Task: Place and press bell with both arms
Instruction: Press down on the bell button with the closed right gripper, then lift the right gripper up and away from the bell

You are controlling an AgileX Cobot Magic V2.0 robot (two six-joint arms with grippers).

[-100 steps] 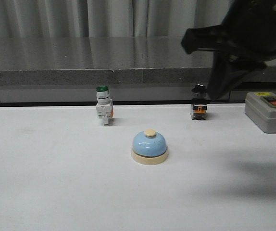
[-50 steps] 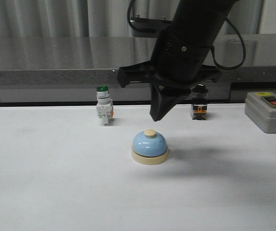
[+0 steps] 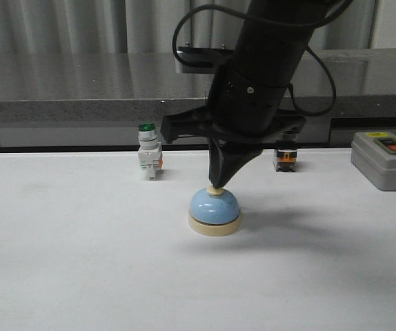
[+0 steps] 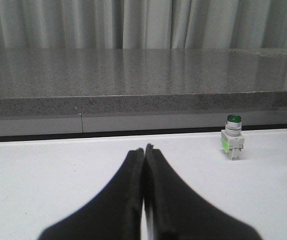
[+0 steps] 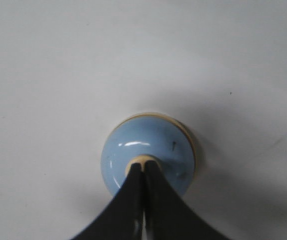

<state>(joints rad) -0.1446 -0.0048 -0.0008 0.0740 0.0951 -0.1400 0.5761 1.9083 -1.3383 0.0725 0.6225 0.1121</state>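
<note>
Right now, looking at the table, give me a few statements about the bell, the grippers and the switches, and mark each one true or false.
1. The right gripper tip sits on the button of the bell. True.
2. The right gripper is wide open. False: its fingers are pressed together.
3. The green-capped switch stands behind the bell, to its left. True.
4. The left gripper holds the bell. False: it is shut on nothing, away from the bell.
5. The grey box is stacked on the bell. False: it sits apart, far right.
</note>
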